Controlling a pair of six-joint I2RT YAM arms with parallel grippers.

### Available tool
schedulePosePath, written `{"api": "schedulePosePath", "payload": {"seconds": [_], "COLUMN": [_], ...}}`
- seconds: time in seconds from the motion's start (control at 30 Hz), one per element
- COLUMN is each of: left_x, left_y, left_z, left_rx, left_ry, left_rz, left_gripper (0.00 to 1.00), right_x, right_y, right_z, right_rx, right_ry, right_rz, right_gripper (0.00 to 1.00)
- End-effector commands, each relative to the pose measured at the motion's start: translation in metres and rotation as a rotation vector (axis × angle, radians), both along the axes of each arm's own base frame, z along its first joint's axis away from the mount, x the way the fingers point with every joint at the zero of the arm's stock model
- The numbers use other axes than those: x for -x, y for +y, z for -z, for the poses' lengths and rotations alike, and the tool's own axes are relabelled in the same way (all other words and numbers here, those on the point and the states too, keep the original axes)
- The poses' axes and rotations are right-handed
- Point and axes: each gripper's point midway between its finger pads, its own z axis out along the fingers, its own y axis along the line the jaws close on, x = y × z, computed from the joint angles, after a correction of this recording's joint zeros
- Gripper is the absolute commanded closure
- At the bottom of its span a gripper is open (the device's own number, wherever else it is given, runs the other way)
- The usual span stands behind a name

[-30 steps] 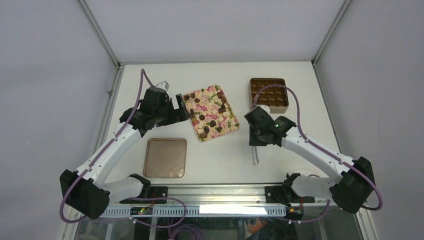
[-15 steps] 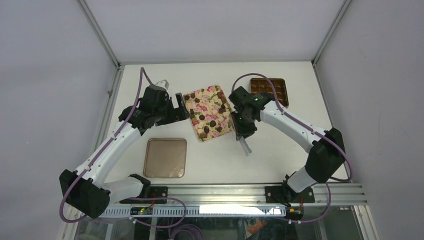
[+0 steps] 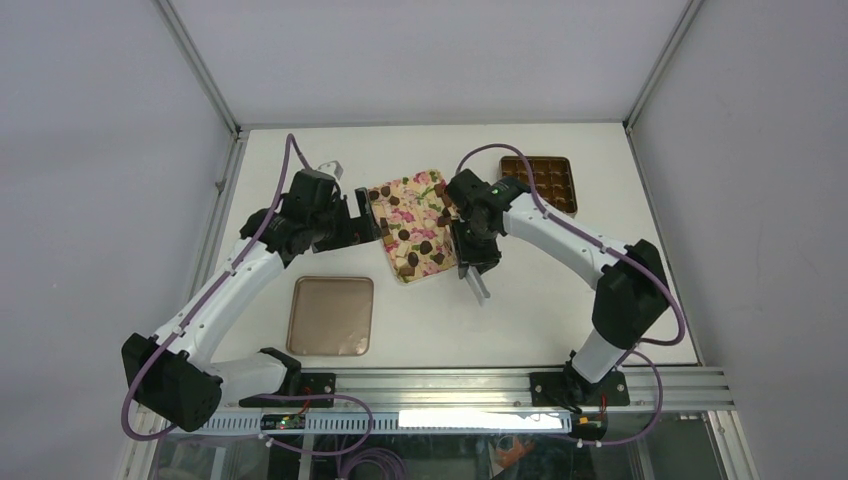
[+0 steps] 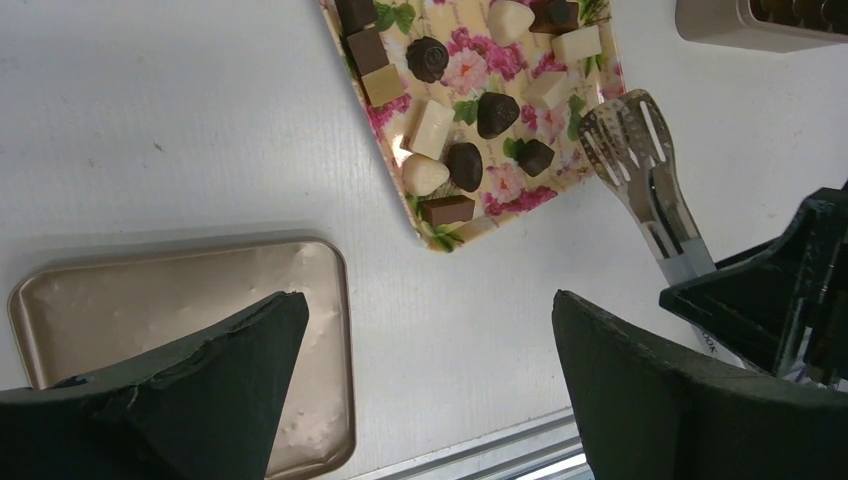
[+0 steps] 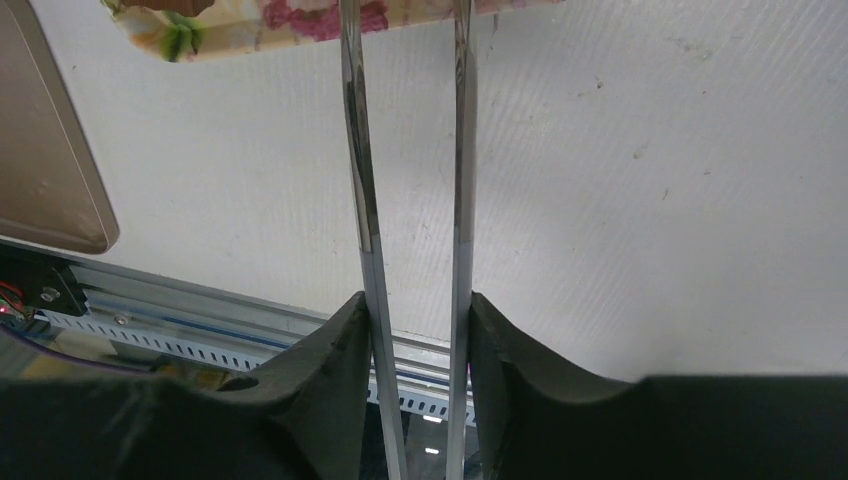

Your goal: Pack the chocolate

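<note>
Several dark-brown chocolates (image 3: 425,246) lie on a floral tray (image 3: 432,182) among cream pieces, and they show in the left wrist view (image 4: 497,113) too. My right gripper (image 3: 470,255) is shut on metal tongs (image 3: 481,291) at the tray's right edge. In the right wrist view (image 5: 415,300) the two tong arms (image 5: 361,180) run up to the tray's edge (image 5: 200,35), with the heads out of frame. The tong heads (image 4: 625,130) lie beside the tray's corner (image 4: 440,238). My left gripper (image 3: 362,222) is open and empty, raised by the tray's left edge; it also shows in its wrist view (image 4: 425,300).
A brown box with grid compartments (image 3: 540,183) stands at the back right; its wall shows in the left wrist view (image 4: 740,25). A flat tan lid (image 3: 331,315) lies front left, also in both wrist views (image 4: 150,310) (image 5: 45,150). The metal rail (image 3: 450,385) runs along the near edge.
My right arm has swung left with the tongs, from in front of the brown box to the tray's right edge. The left arm has barely moved.
</note>
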Motion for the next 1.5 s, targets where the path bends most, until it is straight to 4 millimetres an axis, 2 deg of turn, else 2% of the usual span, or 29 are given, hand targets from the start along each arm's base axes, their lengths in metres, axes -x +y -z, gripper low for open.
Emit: {"api": "schedulePosePath", "payload": {"seconds": [0.0, 0.47, 0.63, 0.87, 0.97, 1.03, 1.13, 1.23, 1.3, 1.47], "left_x": [-0.008, -0.010, -0.010, -0.007, -0.007, -0.006, -0.005, -0.007, -0.008, -0.011], "left_y": [-0.011, -0.008, -0.007, -0.004, -0.003, -0.003, -0.003, -0.004, -0.007, -0.007], "left_z": [-0.023, -0.014, -0.013, -0.012, -0.011, -0.010, -0.010, -0.011, -0.012, -0.017], "left_rx": [0.037, 0.016, 0.013, 0.007, 0.007, 0.007, 0.005, 0.006, 0.011, 0.005], "left_ry": [-0.064, -0.045, -0.045, -0.050, -0.049, -0.046, -0.046, -0.052, -0.053, -0.067], "left_rz": [0.051, 0.031, 0.026, 0.017, 0.016, 0.020, 0.025, 0.030, 0.039, 0.040], "left_gripper": [0.01, 0.01, 0.01, 0.01, 0.01, 0.01, 0.01, 0.01, 0.01, 0.01], "right_x": [-0.014, -0.033, -0.042, -0.048, -0.049, -0.048, -0.046, -0.042, -0.038, -0.034], "right_y": [0.016, 0.026, 0.030, 0.030, 0.027, 0.025, 0.027, 0.027, 0.026, 0.020], "right_z": [-0.014, -0.002, 0.008, 0.012, 0.016, 0.016, 0.006, -0.005, -0.013, -0.032], "right_rx": [-0.039, 0.007, 0.035, 0.072, 0.092, 0.098, 0.078, 0.048, 0.032, -0.006], "right_ry": [-0.056, -0.059, -0.077, -0.099, -0.109, -0.108, -0.136, -0.162, -0.160, -0.202], "right_rz": [0.021, -0.023, -0.030, -0.031, -0.037, -0.045, -0.062, -0.069, -0.074, -0.076], "right_gripper": [0.60, 0.52, 0.53, 0.54, 0.60, 0.67, 0.84, 0.94, 0.99, 1.00]}}
